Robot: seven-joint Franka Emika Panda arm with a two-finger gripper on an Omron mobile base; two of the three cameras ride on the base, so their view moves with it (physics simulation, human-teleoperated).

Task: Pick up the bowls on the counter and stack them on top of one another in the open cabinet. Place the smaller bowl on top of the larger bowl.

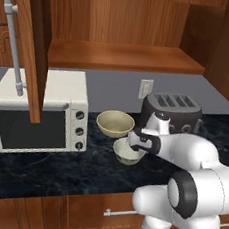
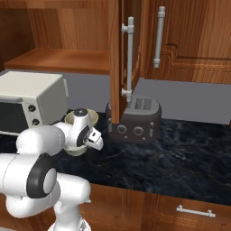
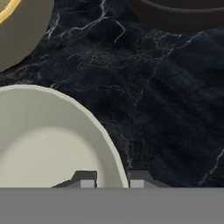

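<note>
My gripper [image 3: 112,181] straddles small pale grey-white ceramic bowl [image 3: 48,140] rim, seemingly pinched; thin bite may slip when lifted off worktop [image 3: 166,109].

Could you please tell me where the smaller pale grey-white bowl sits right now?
The smaller pale grey-white round bowl sits on the dark marble counter, just before the wider yellowish-beige bowl, between white microwave and dark toaster.

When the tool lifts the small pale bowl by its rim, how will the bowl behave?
The small bowl looks stiff, so it probably will not bend. Held at one side by the tool, it may tilt. Its smooth rim might slip.
</note>
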